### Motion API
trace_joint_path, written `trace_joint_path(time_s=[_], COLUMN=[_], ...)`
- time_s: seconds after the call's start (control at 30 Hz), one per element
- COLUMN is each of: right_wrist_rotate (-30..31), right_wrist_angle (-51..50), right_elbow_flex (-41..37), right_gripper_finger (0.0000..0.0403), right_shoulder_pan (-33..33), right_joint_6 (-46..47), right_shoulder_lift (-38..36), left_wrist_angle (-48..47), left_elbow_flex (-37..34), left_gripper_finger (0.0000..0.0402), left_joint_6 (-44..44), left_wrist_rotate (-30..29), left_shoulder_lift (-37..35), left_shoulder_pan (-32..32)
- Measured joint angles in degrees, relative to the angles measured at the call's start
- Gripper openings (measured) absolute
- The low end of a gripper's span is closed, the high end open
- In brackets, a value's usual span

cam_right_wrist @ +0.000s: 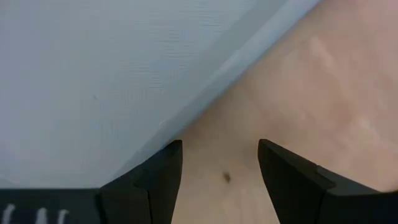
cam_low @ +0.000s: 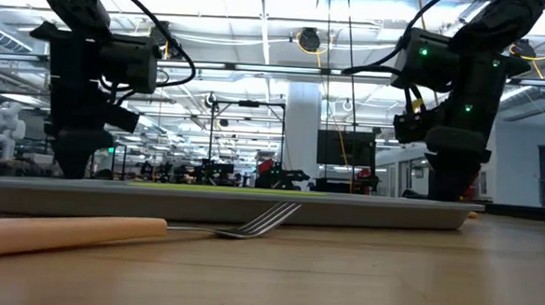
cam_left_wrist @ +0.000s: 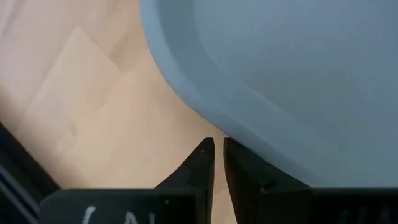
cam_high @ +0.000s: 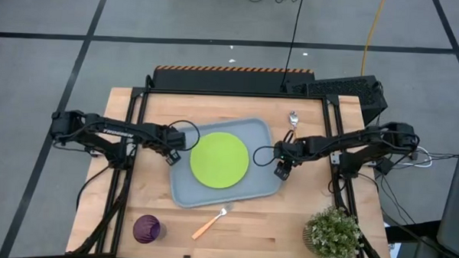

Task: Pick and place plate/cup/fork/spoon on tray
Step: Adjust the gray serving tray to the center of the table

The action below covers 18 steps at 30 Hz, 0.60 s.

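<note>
From above, I see the pale wood worktop (cam_high: 303,216) carrying the smooth grey-blue tray (cam_high: 183,190) with the round lime plate (cam_high: 219,160) inside. Left gripper (cam_left_wrist: 217,149) fingers nearly together at the rim; right gripper (cam_right_wrist: 219,158) fingers wide, empty.

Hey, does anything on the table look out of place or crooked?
The tray sits skewed to the table's edges, with only the plate on it. Nothing looks spilled or damaged.

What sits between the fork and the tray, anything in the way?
Nothing visible. The fork lies on bare wood just off the tray near edge; the cup stands off to the side, and the plate leaves free tray floor around it.
</note>
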Motion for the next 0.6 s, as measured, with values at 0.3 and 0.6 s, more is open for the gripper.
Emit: trace_joint_path(time_s=[0.3, 0.6], right_wrist_rotate=[-0.76, -2.26], right_wrist_angle=[-1.9, -4.22], right_elbow_flex=[0.0, -0.02], right_gripper_finger=[0.0203, 0.0203], right_shoulder_pan=[4.82, 7.32], right_joint_6=[5.3, 10.02], right_shoulder_lift=[0.0, -1.44], left_wrist_angle=[6.36, 11.84], left_elbow_flex=[-0.02, 1.04], left_gripper_finger=[0.0042, 0.0042], left_joint_6=[2.48, 5.74], left_wrist_rotate=[-0.46, -0.17], left_shoulder_lift=[0.0, 0.02], left_shoulder_pan=[3.4, 4.14])
